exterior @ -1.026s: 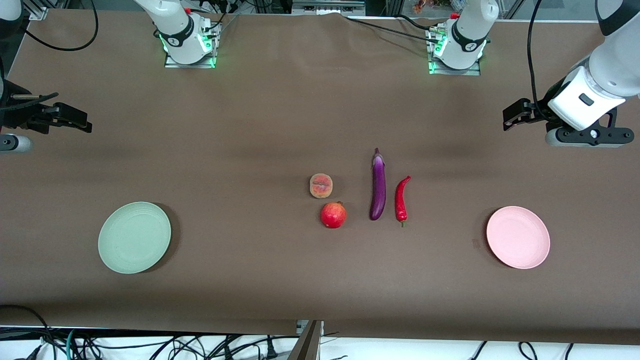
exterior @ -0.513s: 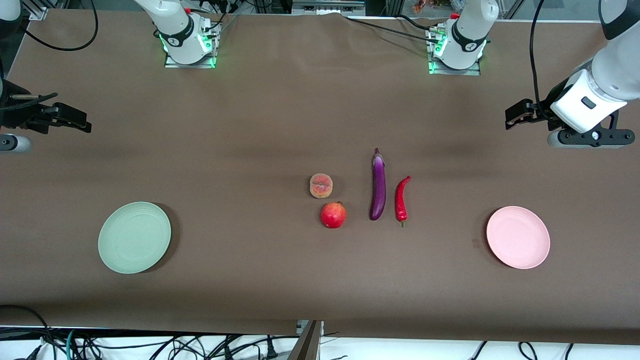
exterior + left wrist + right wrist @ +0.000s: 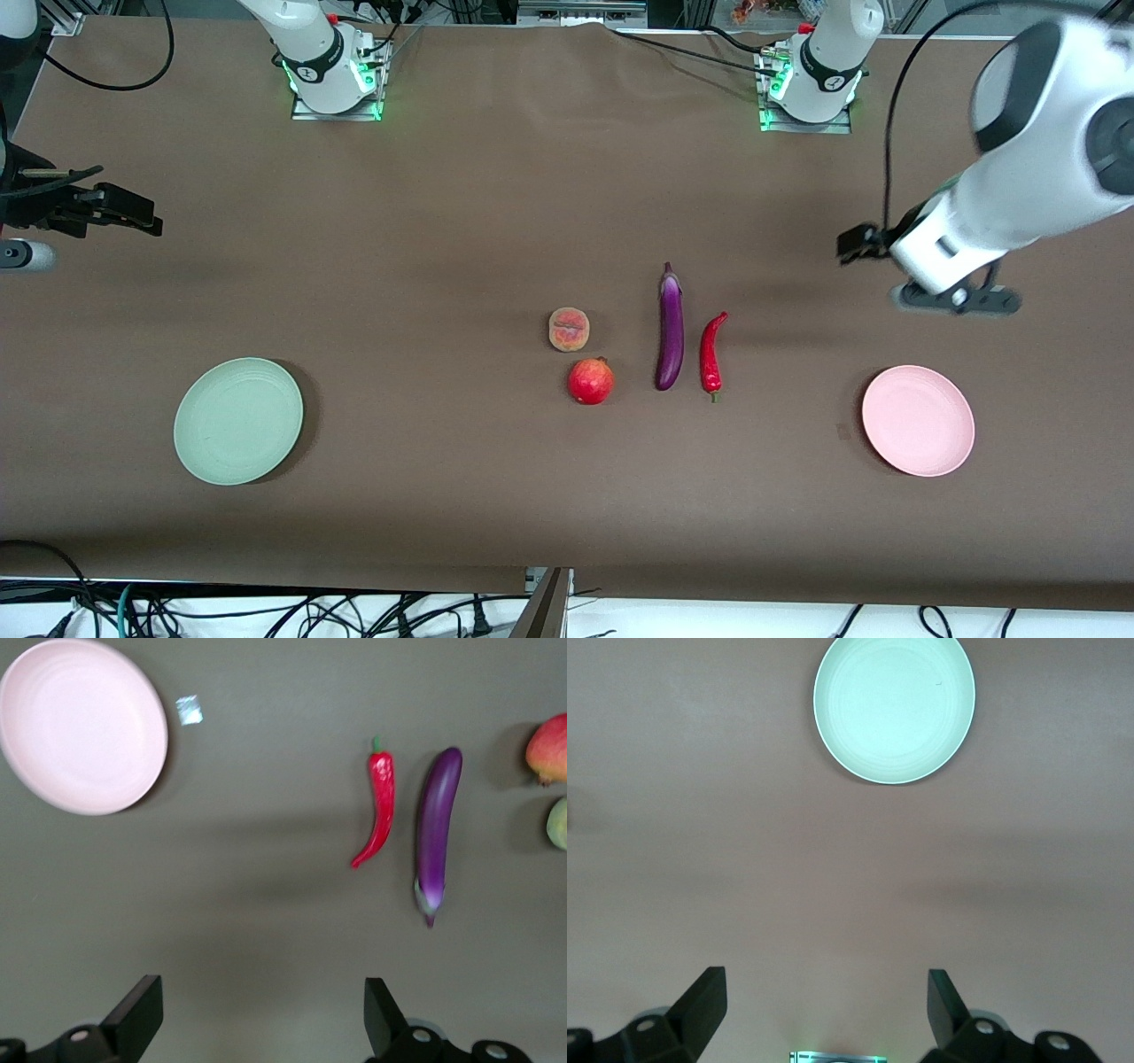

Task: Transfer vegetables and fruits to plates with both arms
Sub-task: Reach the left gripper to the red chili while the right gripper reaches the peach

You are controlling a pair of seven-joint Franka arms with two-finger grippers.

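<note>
- The eggplant [image 3: 670,330] is long, slender and glossy purple. It lies in the middle of the table [image 3: 496,204], lengthwise toward the arms' bases, stem end farther from the front camera.
- The chili [image 3: 711,353] lies just beside the eggplant on the side toward the left arm's end. It is red, curved, shorter and thinner, and its green stem tip points toward the front camera.
- The peach [image 3: 569,329] lies near the eggplant toward the right arm's end. It is flattish and orange-pink with a crease across it.
- The pomegranate [image 3: 590,381] is round and red. It sits close to the peach and nearer the front camera than it.
- The pink plate [image 3: 918,421] lies well apart from the eggplant toward the left arm's end; the pale green plate [image 3: 238,421], with a ringed rim, toward the right arm's end.
- The left gripper [image 3: 266,1019] hangs over bare table between eggplant and pink plate, jaws wide apart, holding nothing.
- The right gripper [image 3: 824,1010] waits at the right arm's end, over bare table, fingers spread wide and empty.
</note>
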